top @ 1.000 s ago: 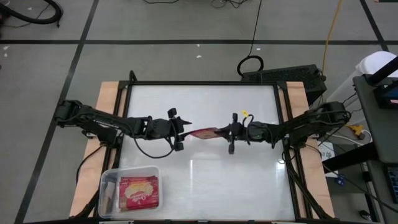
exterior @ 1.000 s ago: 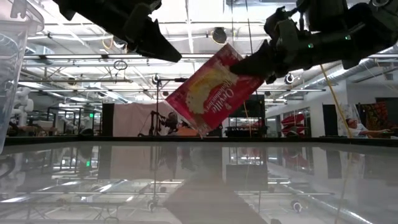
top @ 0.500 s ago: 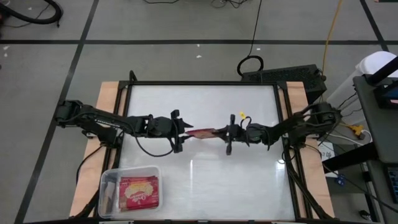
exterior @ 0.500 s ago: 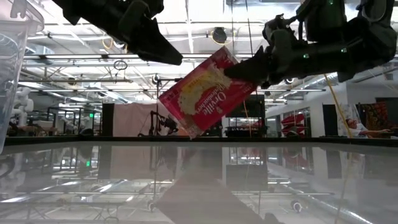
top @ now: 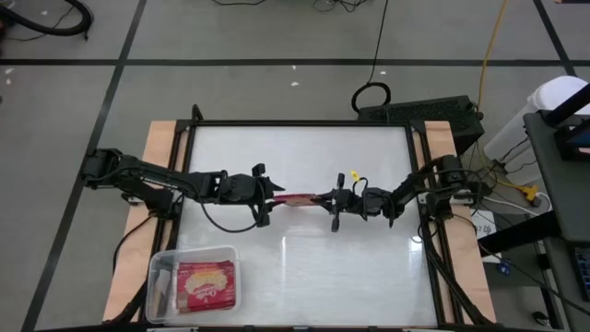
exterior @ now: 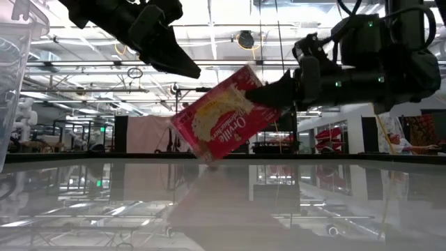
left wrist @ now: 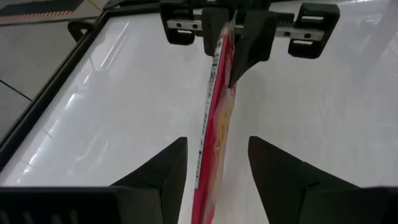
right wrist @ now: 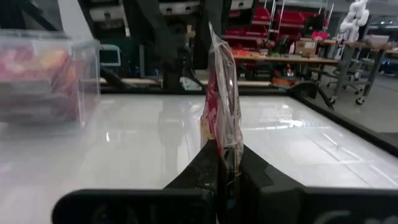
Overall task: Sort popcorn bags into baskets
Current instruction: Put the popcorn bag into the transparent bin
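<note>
Red popcorn bag (exterior: 224,124) hangs tilted above the glossy table (exterior: 223,209), clear of the surface, front print facing the camera. Right gripper (exterior: 273,91) pinches its upper corner; left gripper (exterior: 182,67) sits just above the bag's top edge. Clear tub wall (exterior: 12,77) at frame edge.

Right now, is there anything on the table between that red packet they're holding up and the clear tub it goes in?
Nothing visible. The right gripper holds the popcorn bag in the air above mid-table, the left gripper part open just above its top edge. The table between there and the tub at the near left corner shows bare.
</note>
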Robot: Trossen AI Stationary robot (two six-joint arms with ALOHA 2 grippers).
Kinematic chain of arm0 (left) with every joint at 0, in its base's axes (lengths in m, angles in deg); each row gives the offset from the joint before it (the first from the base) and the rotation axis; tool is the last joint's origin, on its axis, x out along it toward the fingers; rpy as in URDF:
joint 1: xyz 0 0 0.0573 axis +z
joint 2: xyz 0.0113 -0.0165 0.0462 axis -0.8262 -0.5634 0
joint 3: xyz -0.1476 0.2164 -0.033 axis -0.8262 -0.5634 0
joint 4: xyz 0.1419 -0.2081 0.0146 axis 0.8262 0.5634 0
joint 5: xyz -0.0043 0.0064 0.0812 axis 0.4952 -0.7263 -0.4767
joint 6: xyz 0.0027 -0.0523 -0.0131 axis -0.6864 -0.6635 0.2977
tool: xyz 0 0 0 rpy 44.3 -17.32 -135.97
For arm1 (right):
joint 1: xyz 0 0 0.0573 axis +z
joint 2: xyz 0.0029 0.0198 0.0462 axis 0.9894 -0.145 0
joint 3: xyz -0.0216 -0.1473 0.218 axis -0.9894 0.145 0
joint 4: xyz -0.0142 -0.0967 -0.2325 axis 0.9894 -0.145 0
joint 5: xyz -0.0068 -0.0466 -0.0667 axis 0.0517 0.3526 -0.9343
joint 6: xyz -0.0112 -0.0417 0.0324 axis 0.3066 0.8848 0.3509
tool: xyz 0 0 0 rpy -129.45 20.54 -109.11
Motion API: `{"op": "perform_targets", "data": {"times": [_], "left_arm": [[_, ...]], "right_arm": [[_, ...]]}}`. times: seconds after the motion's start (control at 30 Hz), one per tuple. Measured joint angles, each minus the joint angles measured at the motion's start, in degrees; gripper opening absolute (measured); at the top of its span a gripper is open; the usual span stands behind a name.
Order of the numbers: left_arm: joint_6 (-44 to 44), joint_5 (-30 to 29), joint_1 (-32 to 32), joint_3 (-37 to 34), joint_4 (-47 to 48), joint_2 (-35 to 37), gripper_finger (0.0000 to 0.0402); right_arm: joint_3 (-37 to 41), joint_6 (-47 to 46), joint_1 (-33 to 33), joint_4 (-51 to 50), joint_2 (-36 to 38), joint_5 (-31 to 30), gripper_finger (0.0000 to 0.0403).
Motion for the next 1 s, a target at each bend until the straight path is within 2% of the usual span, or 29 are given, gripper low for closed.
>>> {"op": "perform_targets", "data": {"times": [0.23,0.4,0.57,0.73,0.9,1.0], "left_arm": [[-2.98,0.01,0.00,0.00,4.16,0.00,0.0173],[-4.26,0.00,-0.07,0.00,6.68,0.00,0.0173],[-4.64,0.01,0.03,-2.53,5.31,0.00,0.0186],[-5.83,-0.19,1.04,-7.10,-1.86,0.00,0.0220],[-3.24,-0.11,2.66,-12.55,-13.32,0.00,0.0238],[-2.65,4.37,4.26,-14.79,-18.64,-1.86,0.0235]], "right_arm": [[-0.26,0.00,-0.13,4.34,-4.28,0.00,0.0011],[-0.51,0.03,-0.50,4.38,-4.57,0.15,0.0011],[-0.52,0.02,-0.77,4.38,-4.53,0.18,0.0011],[-0.50,0.04,-0.81,4.40,-4.53,0.17,0.0011],[-0.88,0.03,-0.81,4.38,-4.53,0.24,0.0011],[-1.84,0.23,-0.88,4.42,-4.53,1.77,0.0011]]}}
